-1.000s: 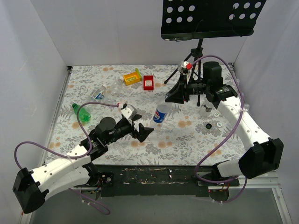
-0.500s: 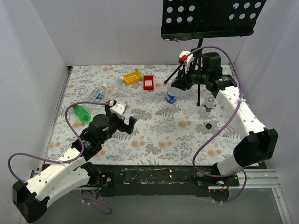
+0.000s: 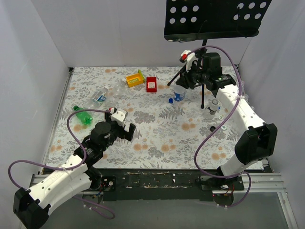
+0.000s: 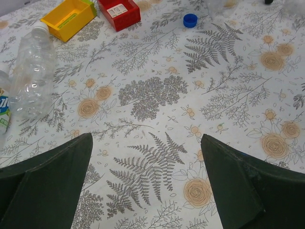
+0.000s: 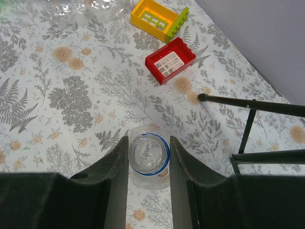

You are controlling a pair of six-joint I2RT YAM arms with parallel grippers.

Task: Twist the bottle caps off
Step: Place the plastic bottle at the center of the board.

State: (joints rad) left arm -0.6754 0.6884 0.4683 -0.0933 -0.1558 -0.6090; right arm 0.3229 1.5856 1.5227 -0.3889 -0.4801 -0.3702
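Far left of the red box (image 3: 151, 84) and nearer the arms, a green bottle (image 3: 83, 116) lies on its side. The left gripper (image 3: 126, 131) hovers near-left of the box with its fingers (image 4: 47, 186) spread wide and nothing between them. A clear bottle (image 4: 31, 81) lies left of the box, nearer the arms than the yellow box (image 3: 135, 78). Just right of the red box, towards the arms, a loose blue cap (image 3: 171, 101) sits on the table (image 3: 157, 143). Further right, the right gripper (image 5: 148, 164) is closed narrowly on an upright blue-labelled bottle (image 5: 148, 157). Well right of the box lie a black cap (image 3: 213, 129) and a white cap (image 3: 222, 128). An empty bottle this light would likely tip if a finger dragged on it at release, and the stand (image 3: 202, 90) beside it could snag the arm. The bottles lying flat may roll under a one-sided push. Only the right wrist view shows the held bottle's mouth, open with a blue ring and no cap. Only the top view shows the whole green bottle and the two far caps.
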